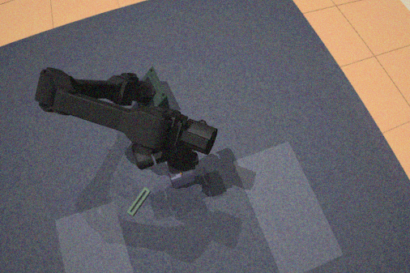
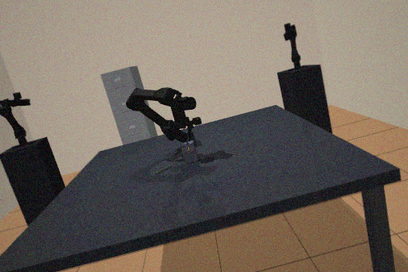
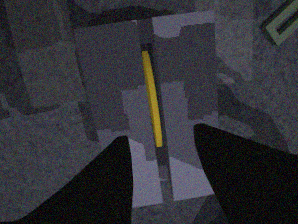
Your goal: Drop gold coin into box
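The grey box (image 1: 187, 181) (image 2: 191, 157) (image 3: 105, 65) stands beneath my gripper. The gold coin (image 1: 181, 173) (image 2: 188, 148) (image 3: 153, 100) is on edge in the lid's slot, lined up with it. Its upper edge shows as a yellow strip; how deep it sits I cannot tell. My gripper (image 3: 161, 139) is open, with its two dark fingers apart on either side of the slot line and not touching the coin. The green holder (image 1: 130, 213) (image 3: 276, 39) is empty and lies a short way from the box.
The arm's base (image 1: 152, 75) is on the dark table (image 1: 243, 66) (image 2: 258, 159), behind the box. Shadows of the arm fall over the box and around it. Two black pedestals with other arms and a grey cabinet (image 2: 121, 106) stand beyond the table.
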Controlling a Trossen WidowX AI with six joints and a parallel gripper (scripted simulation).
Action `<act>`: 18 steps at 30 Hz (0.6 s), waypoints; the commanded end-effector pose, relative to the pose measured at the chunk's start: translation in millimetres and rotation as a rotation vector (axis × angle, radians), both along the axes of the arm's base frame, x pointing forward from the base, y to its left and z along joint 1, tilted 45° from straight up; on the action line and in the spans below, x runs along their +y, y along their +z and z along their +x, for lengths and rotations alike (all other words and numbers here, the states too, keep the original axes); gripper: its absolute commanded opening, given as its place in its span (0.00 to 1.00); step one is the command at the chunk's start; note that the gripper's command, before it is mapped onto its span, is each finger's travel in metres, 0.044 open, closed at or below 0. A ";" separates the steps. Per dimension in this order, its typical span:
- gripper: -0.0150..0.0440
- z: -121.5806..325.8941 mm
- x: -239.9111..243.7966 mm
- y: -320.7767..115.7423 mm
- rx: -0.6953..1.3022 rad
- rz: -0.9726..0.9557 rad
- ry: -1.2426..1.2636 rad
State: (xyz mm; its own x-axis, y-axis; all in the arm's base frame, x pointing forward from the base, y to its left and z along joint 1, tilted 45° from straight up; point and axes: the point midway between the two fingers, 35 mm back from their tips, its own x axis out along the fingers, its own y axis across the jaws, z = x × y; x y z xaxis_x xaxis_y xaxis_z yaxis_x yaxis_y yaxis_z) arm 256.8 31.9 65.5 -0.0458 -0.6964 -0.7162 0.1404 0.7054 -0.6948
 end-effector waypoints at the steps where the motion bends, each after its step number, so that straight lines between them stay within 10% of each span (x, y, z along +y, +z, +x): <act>1: 0.53 0.2 0.3 0.2 -0.001 0.000 0.000; 5: 0.53 0.2 0.3 0.2 -0.001 0.000 0.000; 18: 1.00 1.0 37.0 39.3 0.009 0.003 0.004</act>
State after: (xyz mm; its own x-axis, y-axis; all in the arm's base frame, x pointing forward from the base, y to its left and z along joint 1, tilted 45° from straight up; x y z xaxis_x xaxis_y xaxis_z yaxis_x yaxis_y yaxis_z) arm 256.5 52.1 89.3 -0.0596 -0.7020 -0.7096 0.1276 0.6997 -0.7029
